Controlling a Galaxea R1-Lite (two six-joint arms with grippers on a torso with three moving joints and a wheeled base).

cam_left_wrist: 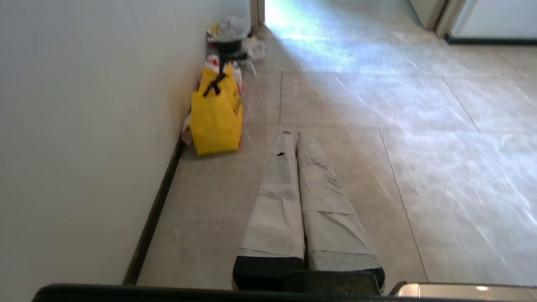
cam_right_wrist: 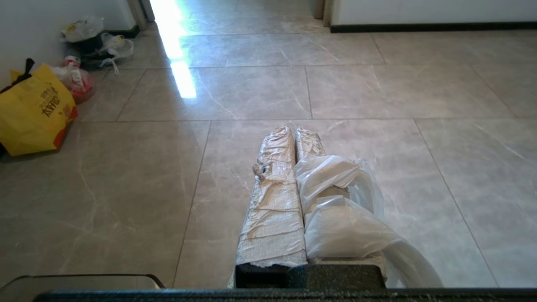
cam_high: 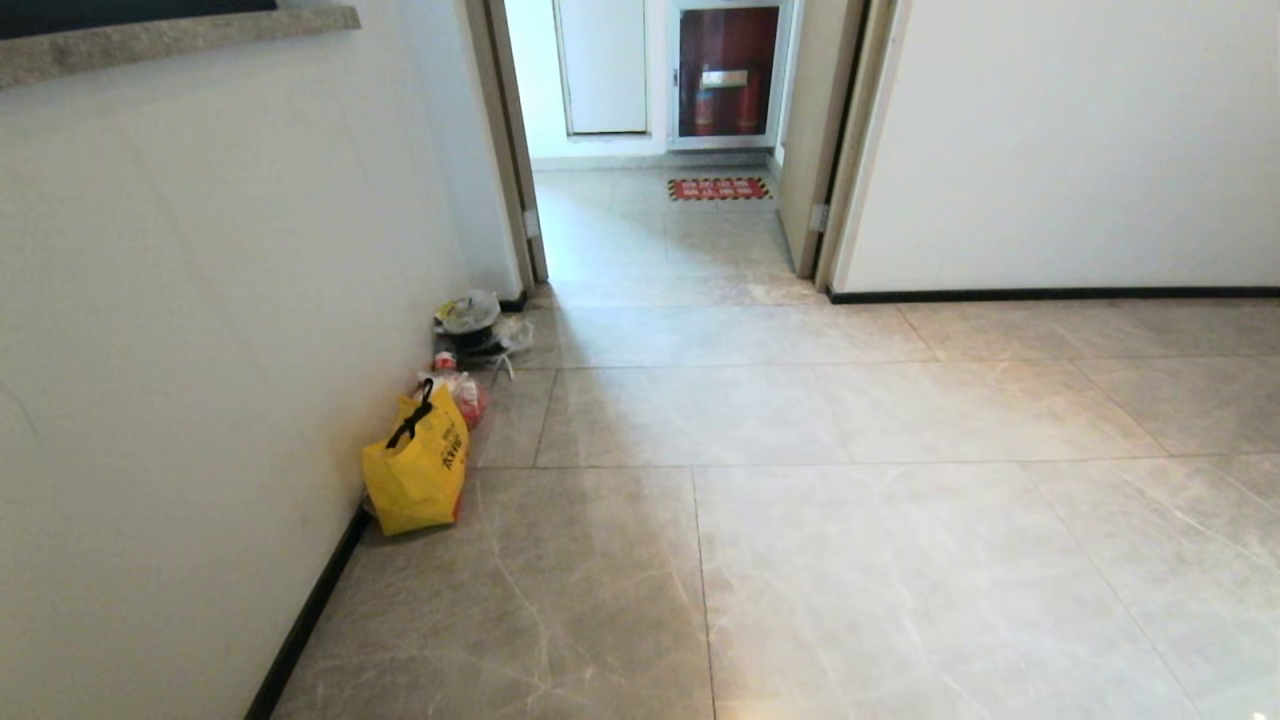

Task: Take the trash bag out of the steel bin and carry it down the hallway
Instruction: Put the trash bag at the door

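Note:
My right gripper point(cam_right_wrist: 293, 130) is shut, held low over the glossy grey tiles of the hallway point(cam_right_wrist: 356, 92). A thin translucent white trash bag point(cam_right_wrist: 344, 209) comes out from between the fingers, drapes over one finger and hangs down beside it. In the left wrist view my left gripper point(cam_left_wrist: 293, 133) is shut with nothing in it, also low above the floor and close to the cream wall. Neither arm shows in the head view. The steel bin is out of view.
A yellow shopping bag point(cam_high: 418, 470) stands against the left wall point(cam_high: 200, 350). Beyond it lie a red-and-white bag point(cam_high: 462, 395) and a heap of clear bags on something dark point(cam_high: 475, 322) by the door frame. An open doorway point(cam_high: 650, 230) lies ahead, with a red mat point(cam_high: 718, 188) beyond.

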